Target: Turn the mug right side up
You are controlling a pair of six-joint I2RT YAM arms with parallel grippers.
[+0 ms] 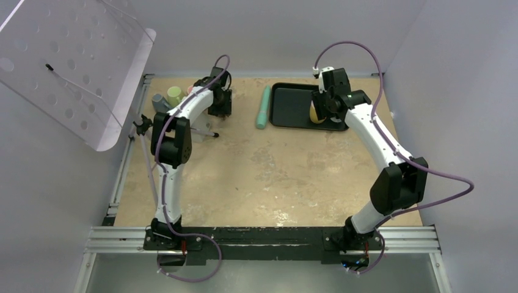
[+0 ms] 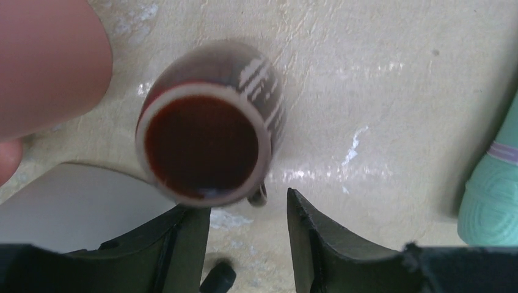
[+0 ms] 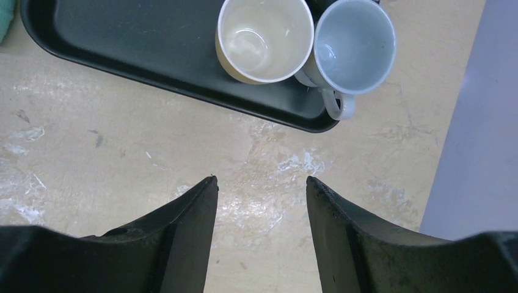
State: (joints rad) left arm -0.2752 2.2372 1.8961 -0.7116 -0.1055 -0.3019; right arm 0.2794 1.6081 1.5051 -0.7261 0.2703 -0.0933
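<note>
the bench (image 1: 275, 177) is a tan board, worn, with white scuffs across it. plain grey walls (image 1: 275, 30) close it in on three sides, a clear perforated panel (image 1: 73, 67) leans in at the far left corner, and a metal rail (image 1: 262, 239) runs along the near edge.

counted: two arms, one black tray (image 1: 287, 107), one teal cylinder (image 1: 263, 107) lying just beside the tray's left rim, and two mugs on the tray, a cream mug (image 3: 266, 39) and a pale blue mug (image 3: 354, 46), touching, both mouth up. at the far left stand a green cup (image 1: 175, 94) and a grey-blue cup (image 1: 160, 102), with a pink cup (image 2: 49, 61) near them. then one brown mug (image 2: 204, 146).

the brown mug sits on the bare bench at the far left, near the pink cup and well apart from the tray, right in front of the left claw (image 2: 244, 204). it is dark brown outside with short white dashes, a pale foot ring and a deep red-brown underside. its base faces the wrist camera and its small handle points toward the claw. the picture is blurred.

the left claw is spread wide and grips nothing; whether one finger touches the mug i cannot tell. the right claw (image 3: 261, 181) gapes wide and empty over bare bench, just short of the tray.
</note>
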